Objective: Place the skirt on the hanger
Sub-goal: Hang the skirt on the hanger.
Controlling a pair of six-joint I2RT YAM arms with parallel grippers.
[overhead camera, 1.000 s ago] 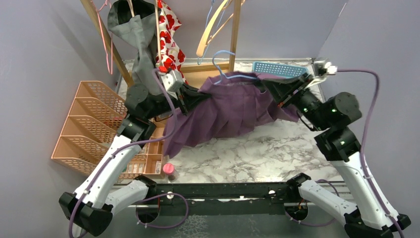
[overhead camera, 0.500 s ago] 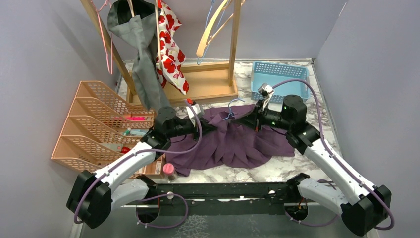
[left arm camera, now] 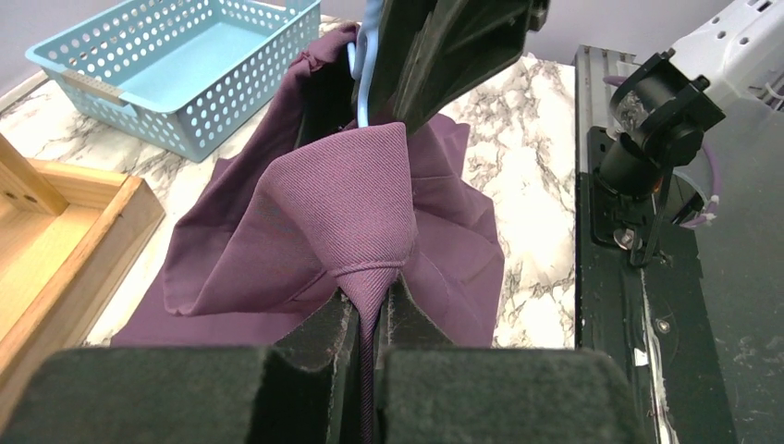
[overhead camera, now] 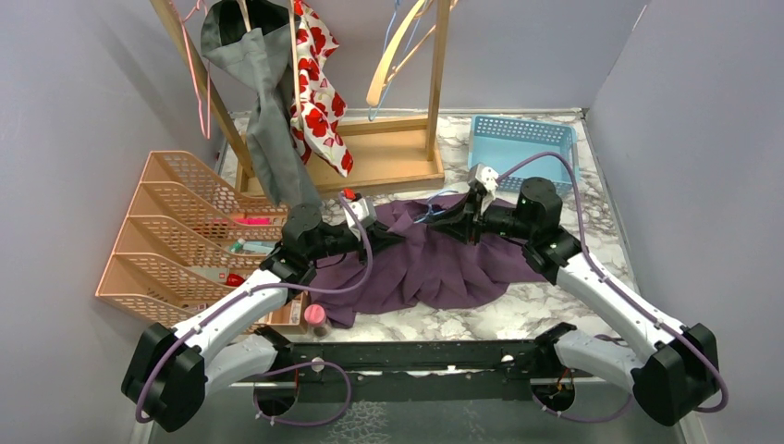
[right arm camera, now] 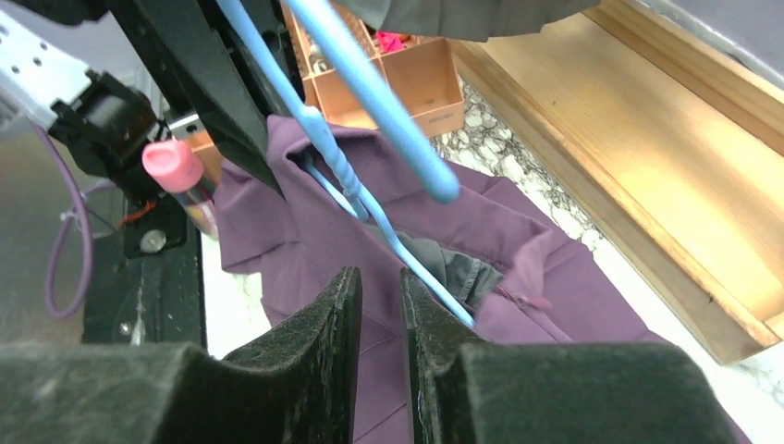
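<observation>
Purple skirt has been lowered and is crumpled at centre, blue hanger at its far edge. Left gripper stays clenched on a fabric fold; right gripper has just parted its jaws, probably to regrip. Rack base and basket crowd the far side; open marble table lies near-right.

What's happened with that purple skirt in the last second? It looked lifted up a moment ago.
Both arms pulled back from the wooden rack and lowered the skirt, with the blue hanger, towards the table. The right gripper has begun to open; the left gripper stays pinched on the skirt's fabric. The rack's hung clothes, blue basket and orange organiser stayed put.
</observation>
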